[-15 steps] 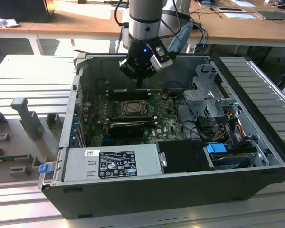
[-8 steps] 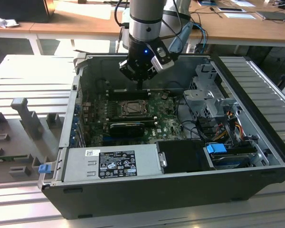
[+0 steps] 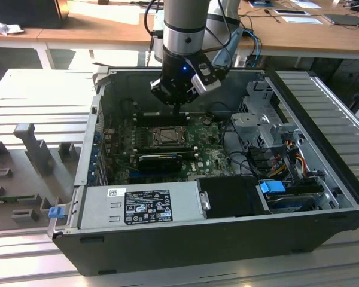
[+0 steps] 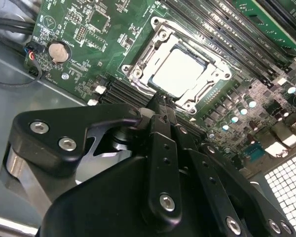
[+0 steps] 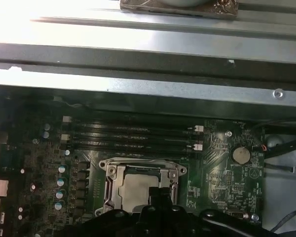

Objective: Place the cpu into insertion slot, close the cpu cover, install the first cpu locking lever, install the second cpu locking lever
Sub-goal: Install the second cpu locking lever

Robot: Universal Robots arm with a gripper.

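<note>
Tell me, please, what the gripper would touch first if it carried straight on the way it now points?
Most likely the cpu cover, near its edge, closed over the cpu in the insertion slot. The gripper aims down at that socket; depth is unclear, so the exact contact spot is uncertain.

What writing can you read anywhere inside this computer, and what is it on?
Black label on the grey power supply: print too small to read.
White sticker beside it: too small.
Green circuit board: white markings, blurred.
Nothing can be quoted.
</note>
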